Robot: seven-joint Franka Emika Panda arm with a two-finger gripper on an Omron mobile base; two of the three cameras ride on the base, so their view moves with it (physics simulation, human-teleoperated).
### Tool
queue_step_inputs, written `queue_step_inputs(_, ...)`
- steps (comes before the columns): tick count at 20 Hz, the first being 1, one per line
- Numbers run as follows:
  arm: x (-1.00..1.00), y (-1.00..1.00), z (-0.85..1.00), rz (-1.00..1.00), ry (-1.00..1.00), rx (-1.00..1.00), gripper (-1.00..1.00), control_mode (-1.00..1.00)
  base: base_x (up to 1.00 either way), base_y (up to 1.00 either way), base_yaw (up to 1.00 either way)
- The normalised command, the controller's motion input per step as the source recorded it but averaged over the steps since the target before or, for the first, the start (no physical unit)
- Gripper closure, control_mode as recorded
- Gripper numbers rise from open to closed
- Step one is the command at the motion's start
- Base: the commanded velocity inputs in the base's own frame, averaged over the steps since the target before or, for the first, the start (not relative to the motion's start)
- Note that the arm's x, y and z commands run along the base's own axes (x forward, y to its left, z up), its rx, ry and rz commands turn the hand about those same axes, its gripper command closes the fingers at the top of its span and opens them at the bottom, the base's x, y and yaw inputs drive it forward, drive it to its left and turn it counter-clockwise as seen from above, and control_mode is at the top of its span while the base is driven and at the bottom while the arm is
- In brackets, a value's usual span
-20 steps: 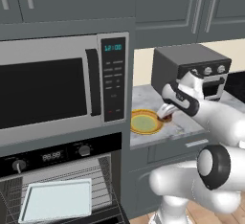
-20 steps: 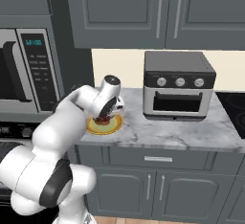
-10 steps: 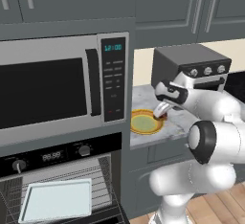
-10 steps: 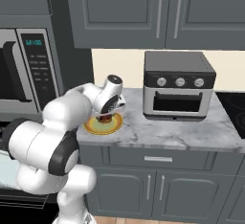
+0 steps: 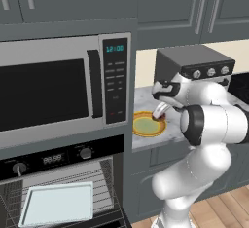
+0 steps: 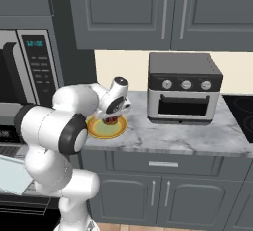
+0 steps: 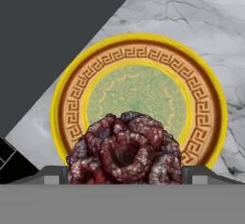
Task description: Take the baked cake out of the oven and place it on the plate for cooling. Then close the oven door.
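My gripper (image 5: 159, 115) is shut on the baked cake (image 5: 160, 117), a small dark reddish-brown lump held low over the right part of the plate (image 5: 137, 130). The plate has a yellow-orange rim and a pale green centre and lies on the marble counter beside the microwave. In the hand view the cake (image 7: 125, 151) sits between my fingertips, with the plate's patterned rim (image 7: 143, 58) below it. From the right base view the cake (image 6: 109, 121) hangs over the plate (image 6: 96, 132). The oven (image 5: 48, 159) stands open at lower left, its racks showing. The oven door is down, out of view.
A pale blue-grey baking tray (image 5: 57, 204) lies on the oven rack. The silver microwave (image 5: 48, 88) sits above the oven. A grey toaster oven (image 6: 184, 88) stands on the counter (image 6: 197, 136) right of the plate, with a dark cooktop (image 6: 239, 110) further right.
The hand has carried the cake a little way over the plate. The elbow has swung round with it.
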Motion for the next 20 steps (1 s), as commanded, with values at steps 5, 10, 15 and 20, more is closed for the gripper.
queue_step_inputs(5, 0.25, 0.10, -0.15, 0.04, 0.02, 0.00, 1.00, -1.00, 0.00, 0.00, 0.00)
queue_step_inputs(10, 0.26, 0.07, -0.19, 0.04, 0.03, 0.00, 1.00, -1.00, 0.00, 0.00, 0.00)
queue_step_inputs(15, 0.21, 0.05, -0.22, 0.05, 0.01, 0.00, 1.00, -1.00, 0.00, 0.00, 0.00)
queue_step_inputs(20, 0.18, 0.07, -0.20, 0.05, 0.00, 0.00, 1.00, -1.00, 0.00, 0.00, 0.00)
